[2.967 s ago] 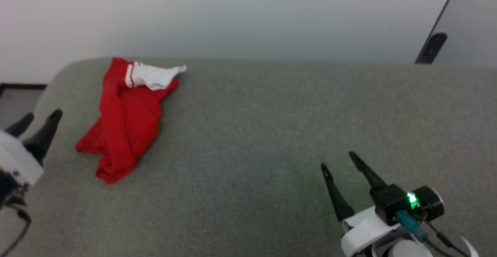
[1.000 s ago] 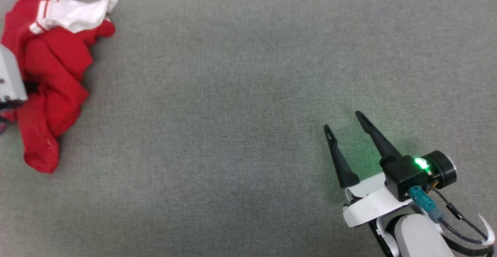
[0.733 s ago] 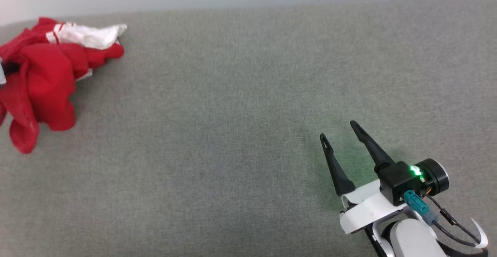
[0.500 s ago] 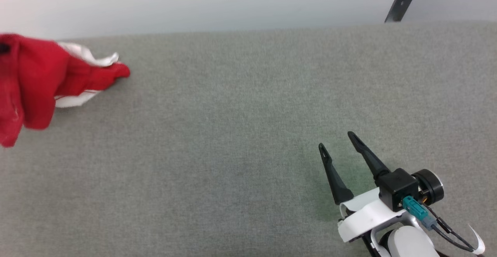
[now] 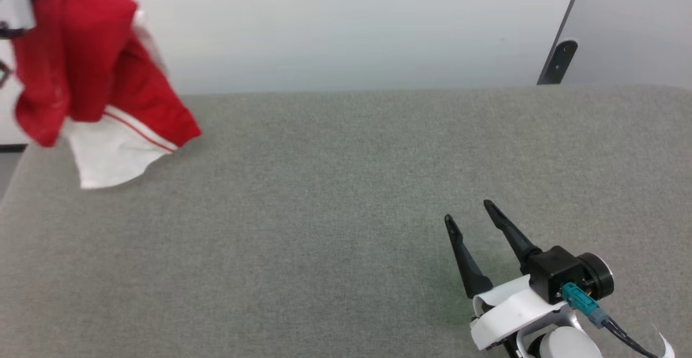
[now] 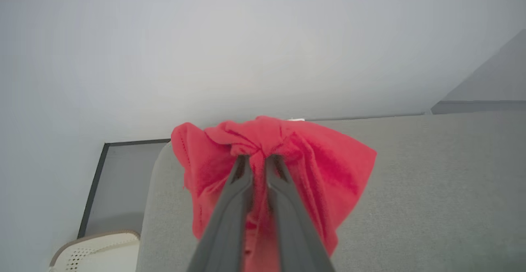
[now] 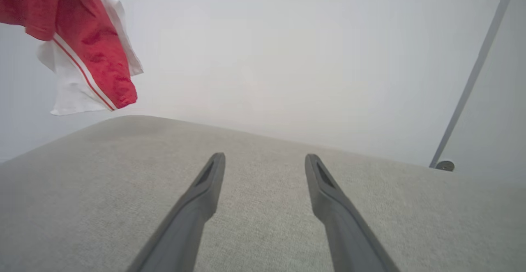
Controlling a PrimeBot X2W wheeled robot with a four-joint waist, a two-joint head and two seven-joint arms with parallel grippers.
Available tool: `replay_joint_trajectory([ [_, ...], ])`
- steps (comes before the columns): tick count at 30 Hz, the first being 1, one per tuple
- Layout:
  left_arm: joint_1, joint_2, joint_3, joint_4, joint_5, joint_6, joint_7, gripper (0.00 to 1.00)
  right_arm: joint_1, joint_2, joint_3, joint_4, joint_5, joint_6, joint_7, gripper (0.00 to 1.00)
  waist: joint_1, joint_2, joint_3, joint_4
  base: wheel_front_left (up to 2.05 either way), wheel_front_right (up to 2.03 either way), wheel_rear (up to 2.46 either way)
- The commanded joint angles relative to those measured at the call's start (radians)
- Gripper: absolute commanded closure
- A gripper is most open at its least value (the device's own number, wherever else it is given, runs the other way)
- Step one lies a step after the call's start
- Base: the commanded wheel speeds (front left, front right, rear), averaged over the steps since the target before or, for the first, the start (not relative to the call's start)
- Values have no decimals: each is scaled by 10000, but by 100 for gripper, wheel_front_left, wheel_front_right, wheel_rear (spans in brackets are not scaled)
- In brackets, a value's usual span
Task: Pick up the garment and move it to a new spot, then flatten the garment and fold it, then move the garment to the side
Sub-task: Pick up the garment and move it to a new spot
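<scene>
Your left gripper (image 6: 257,159) is clenched on a bunched fold of the red T-shirt (image 6: 320,169), its two dark fingers nearly touching with cloth pinched between the tips, and the shirt hangs from that one pinch above the far left corner of the grey fabric-covered table (image 5: 346,196). In the right wrist view its lowest part, a white sleeve (image 7: 68,93) edged with red-and-white trim, appears to hang clear of the table. Your right gripper (image 5: 468,211) is released, fingers spread wide and holding nothing, low over the near right part of the table and well apart from the shirt. I judge the shirt light and wholly limp: it will swing with each move of the arm, drape wherever it first touches the table, and hold its crumples until you spread it. The pinch looks to be on a gathered wad of red body cloth, so a thin fold could slip out under a jerk; carry it smoothly toward the middle of the table. For flattening, a wad is a poor hold: better to set it down and take it afresh at the shoulder seams by the striped trim or at the hem corners, one gripper on each, so that the cloth opens between them.
</scene>
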Motion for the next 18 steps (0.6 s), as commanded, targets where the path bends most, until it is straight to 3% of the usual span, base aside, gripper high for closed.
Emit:
replay_joint_trajectory([
  [1, -58, -20, -13, -98, -35, 23, 20, 100, 146, 20, -60, -38, -65, -14, -50, 0, 0, -1, -216, 125, 0, 0, 0],
  [10, 545, -487, 17, -1419, -727, -13, 246, 100, 268, 16, -1236, 28, -632, -14, -36, 0, 0, -1, -455, -39, 0, 0, 0],
  [18, 1386, -707, -41, -3052, -1237, 214, 669, 100, 134, 18, -2503, 149, -1234, -14, -37, 0, 0, -1, -392, -816, 0, 0, 0],
])
